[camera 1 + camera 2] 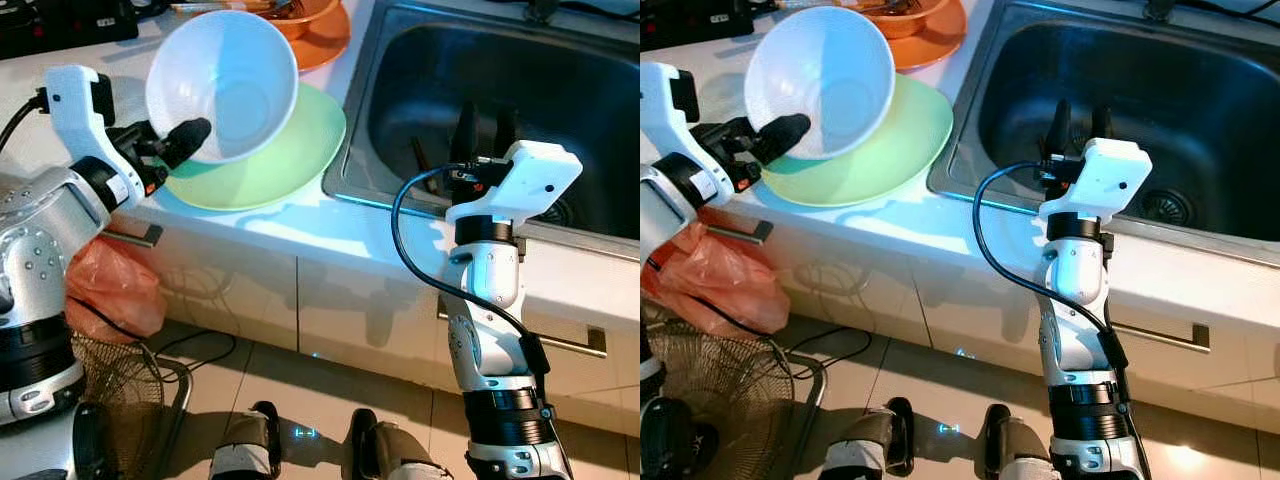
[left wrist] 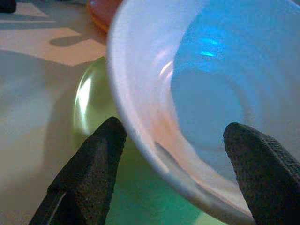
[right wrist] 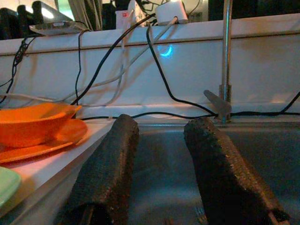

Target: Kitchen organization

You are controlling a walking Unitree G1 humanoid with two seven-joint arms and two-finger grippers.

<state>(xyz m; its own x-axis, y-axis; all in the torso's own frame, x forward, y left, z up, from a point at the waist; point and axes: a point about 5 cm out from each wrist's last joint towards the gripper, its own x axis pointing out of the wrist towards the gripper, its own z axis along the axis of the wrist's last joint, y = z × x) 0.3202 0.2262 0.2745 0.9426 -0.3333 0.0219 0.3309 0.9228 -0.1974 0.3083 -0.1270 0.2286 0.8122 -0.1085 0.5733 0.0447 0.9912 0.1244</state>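
The left hand (image 1: pixel 180 140) is open around the rim of one white bowl (image 1: pixel 225 80), one finger inside and one outside; the bowl sits tilted on the single green plate (image 1: pixel 290 150) on the table (image 1: pixel 300 225) beside the sink (image 1: pixel 470 90). The right hand (image 1: pixel 482 128) hangs over the sink's near edge, open and empty. One orange bowl (image 3: pixel 33 123) sits on one orange plate (image 3: pixel 61 138) beyond. Judging by this, sorting is midway: the white bowl is on the green plate.

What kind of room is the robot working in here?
Most likely a home kitchen: a steel sink set in a white counter, with a tap behind it and a white bowl on a green plate.
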